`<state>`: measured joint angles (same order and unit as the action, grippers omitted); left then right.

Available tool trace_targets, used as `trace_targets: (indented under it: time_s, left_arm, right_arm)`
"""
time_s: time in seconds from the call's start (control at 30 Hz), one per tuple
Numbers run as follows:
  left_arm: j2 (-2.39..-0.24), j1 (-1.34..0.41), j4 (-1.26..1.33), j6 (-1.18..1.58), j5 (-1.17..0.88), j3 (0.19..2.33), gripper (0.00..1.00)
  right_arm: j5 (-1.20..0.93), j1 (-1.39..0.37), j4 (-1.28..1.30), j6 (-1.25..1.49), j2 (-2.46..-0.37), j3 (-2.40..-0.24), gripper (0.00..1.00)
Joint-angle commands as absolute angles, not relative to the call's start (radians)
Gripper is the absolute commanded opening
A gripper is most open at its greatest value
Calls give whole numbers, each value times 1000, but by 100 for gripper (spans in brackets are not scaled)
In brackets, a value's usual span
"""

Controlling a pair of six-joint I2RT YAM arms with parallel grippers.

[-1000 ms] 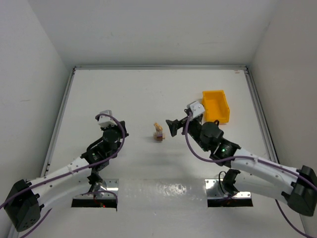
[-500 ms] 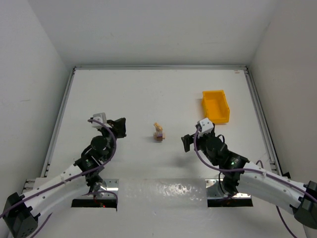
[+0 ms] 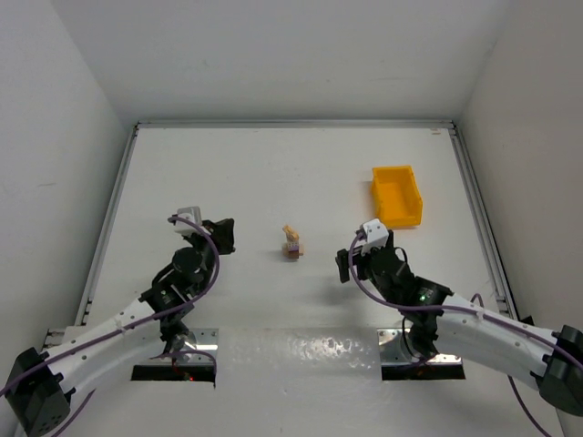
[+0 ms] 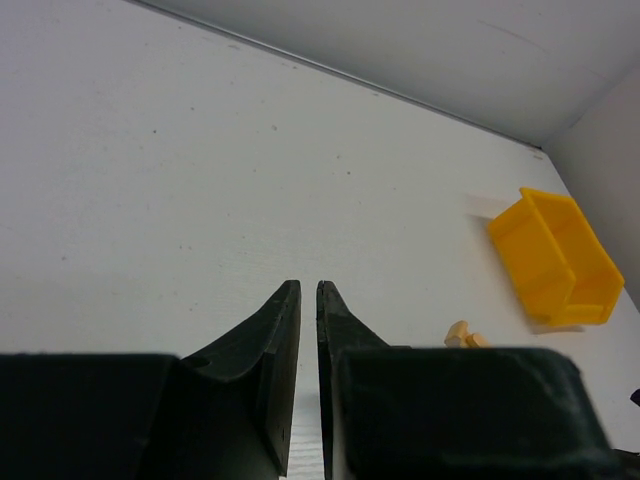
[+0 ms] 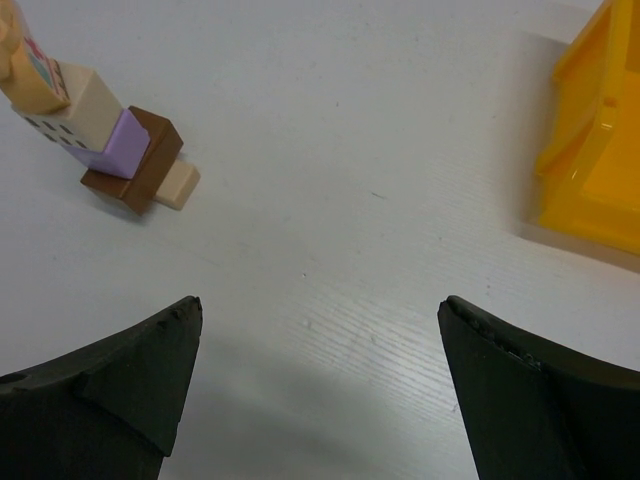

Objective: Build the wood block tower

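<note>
The wood block tower (image 3: 291, 243) stands in the middle of the table: a dark brown block at the bottom, then purple and pale tan blocks (image 5: 95, 128) stacked on it. In the left wrist view only its tan top (image 4: 465, 335) shows. My left gripper (image 3: 221, 234) is shut and empty, left of the tower. My right gripper (image 3: 342, 265) is wide open and empty, to the right of and nearer than the tower, with nothing between its fingers (image 5: 120, 375).
A yellow plastic bin (image 3: 396, 195) sits at the right of the table, also in the right wrist view (image 5: 595, 140) and the left wrist view (image 4: 555, 258). White walls close in the table on three sides.
My right gripper has drawn back from the tower toward the near edge and stands open. My left gripper has turned and shifted slightly right, staying shut.
</note>
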<state>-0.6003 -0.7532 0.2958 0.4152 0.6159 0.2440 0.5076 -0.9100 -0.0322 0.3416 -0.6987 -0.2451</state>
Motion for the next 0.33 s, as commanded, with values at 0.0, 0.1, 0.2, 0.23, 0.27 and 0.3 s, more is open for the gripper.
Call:
trace_targets:
  time_s: [0.0, 0.1, 0.2, 0.23, 0.27, 0.3]
  left_arm:
    - [-592, -765, 342, 396, 597, 245, 10]
    - [-591, -765, 345, 393, 588, 245, 10]
    - [-584, -765, 347, 388, 575, 244, 10]
    - [-584, -765, 348, 390, 577, 244, 10]
    - [-586, -765, 348, 393, 577, 244, 10]
    - [-584, -765, 348, 396, 577, 244, 10]
  right_arm:
    - [549, -908, -57, 359, -727, -238, 99]
    - [554, -908, -69, 357, -747, -233, 99]
    - [563, -908, -80, 356, -764, -230, 99]
    - [564, -908, -81, 357, -767, -229, 99]
    - [569, -910, -83, 356, -769, -227, 99]
    - [572, -908, -86, 357, -773, -226, 99]
